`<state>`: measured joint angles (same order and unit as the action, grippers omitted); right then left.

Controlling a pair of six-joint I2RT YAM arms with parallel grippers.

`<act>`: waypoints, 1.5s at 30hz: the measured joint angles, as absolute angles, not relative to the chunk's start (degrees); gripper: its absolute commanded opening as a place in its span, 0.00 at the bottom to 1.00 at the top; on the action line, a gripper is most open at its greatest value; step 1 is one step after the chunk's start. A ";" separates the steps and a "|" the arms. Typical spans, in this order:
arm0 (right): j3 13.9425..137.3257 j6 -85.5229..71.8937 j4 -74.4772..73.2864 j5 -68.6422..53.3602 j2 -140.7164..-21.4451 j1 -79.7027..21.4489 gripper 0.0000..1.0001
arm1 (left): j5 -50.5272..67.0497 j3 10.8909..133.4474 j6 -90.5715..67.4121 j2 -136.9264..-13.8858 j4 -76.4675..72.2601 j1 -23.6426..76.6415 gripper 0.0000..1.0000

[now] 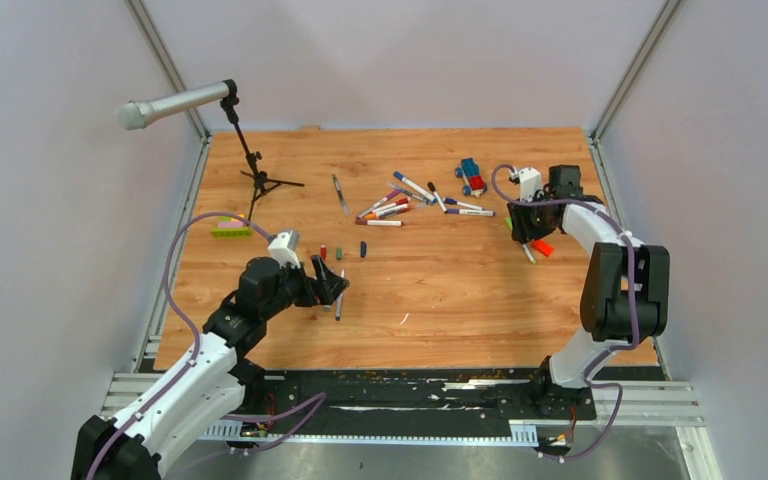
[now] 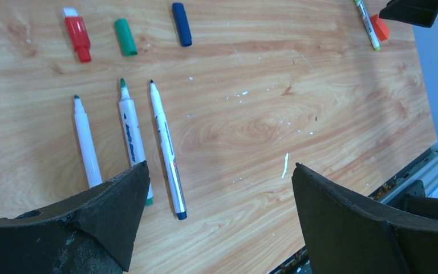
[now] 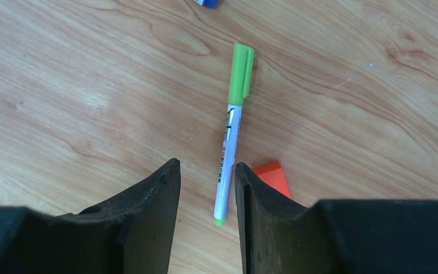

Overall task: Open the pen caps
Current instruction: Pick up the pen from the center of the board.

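Note:
My left gripper [image 1: 328,280] [image 2: 219,165] is open and empty, low over the board. Beside its left finger lie three uncapped white pens [image 2: 165,148], tips pointing away. Beyond them lie three loose pen caps: red [image 2: 78,35], green [image 2: 125,37] and blue [image 2: 181,24]. My right gripper [image 1: 530,238] [image 3: 205,165] is partly open, its jaws either side of the lower end of a white pen [image 3: 231,137] with a light green cap [image 3: 241,74] still on. It lies on the board, not gripped. A pile of capped pens [image 1: 410,200] lies mid-board.
An orange block [image 3: 274,177] lies beside the right finger. A blue-and-red toy car [image 1: 471,176] stands behind the pile. A microphone on a tripod [image 1: 258,180] stands at the far left, with a green-yellow brick bar [image 1: 230,231] near it. Rails run along the near edge.

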<state>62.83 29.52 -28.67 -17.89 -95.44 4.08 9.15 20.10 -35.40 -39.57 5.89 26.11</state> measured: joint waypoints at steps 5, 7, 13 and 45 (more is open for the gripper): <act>64.40 29.50 -29.43 -16.56 -98.48 4.43 0.36 | 10.26 18.44 -37.74 -39.29 4.60 26.11 1.00; 65.36 29.50 -29.80 -16.36 -99.96 4.56 0.33 | 10.48 18.39 -38.33 -39.24 4.01 26.09 1.00; 67.16 29.50 -30.59 -16.01 -102.74 4.60 0.30 | 10.55 18.24 -39.18 -38.83 3.44 26.11 1.00; 67.90 28.64 -34.68 -23.11 -104.90 4.80 0.00 | 13.56 12.19 -49.65 -33.47 -7.07 26.11 1.00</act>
